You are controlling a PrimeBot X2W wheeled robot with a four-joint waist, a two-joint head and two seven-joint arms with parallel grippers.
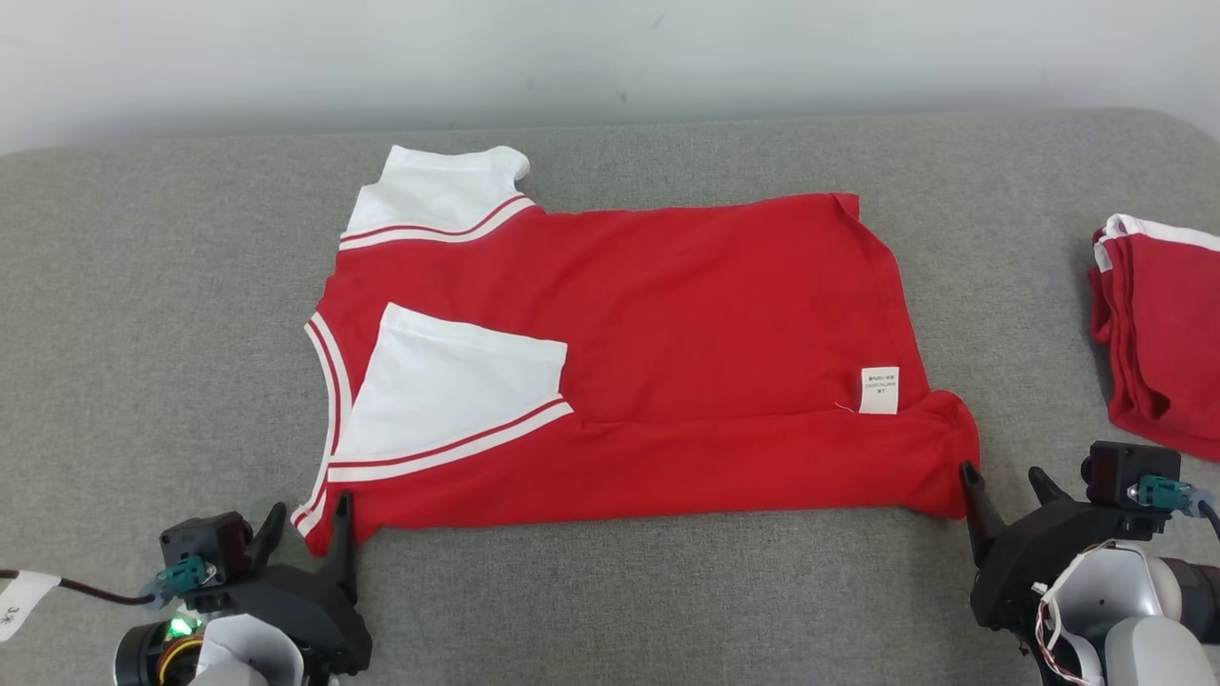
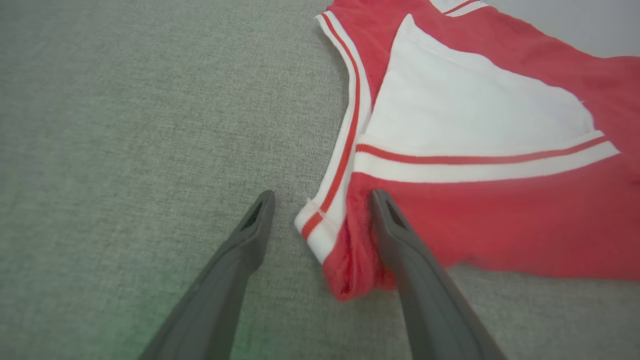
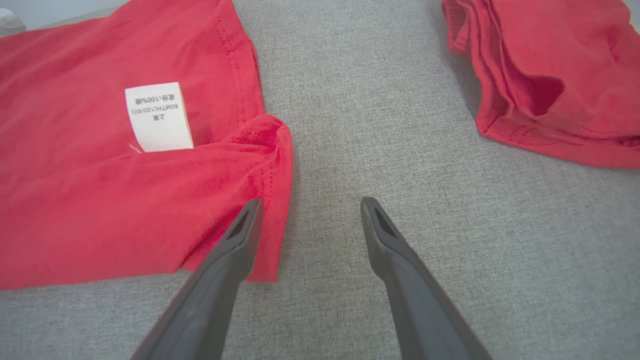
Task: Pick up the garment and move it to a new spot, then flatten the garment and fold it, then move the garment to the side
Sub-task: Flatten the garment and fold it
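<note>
Left gripper (image 1: 310, 505): fingers apart, straddling collar corner (image 2: 320, 230).
Garment: red shirt with white sleeves (image 1: 667, 314), flat mid grey fabric cushion (image 1: 143, 286).
Right wrist view: white tag (image 3: 159, 117), print legible.
Right gripper (image 1: 1001, 472): apart at hem corner.
Room: bare strip, then folded red pile (image 1: 1158, 333), right edge.

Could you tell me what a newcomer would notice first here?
A red T-shirt with white striped sleeves lies partly folded across the grey fabric surface. The open left gripper and open right gripper sit at its near corners; another folded red garment lies at the right.
</note>
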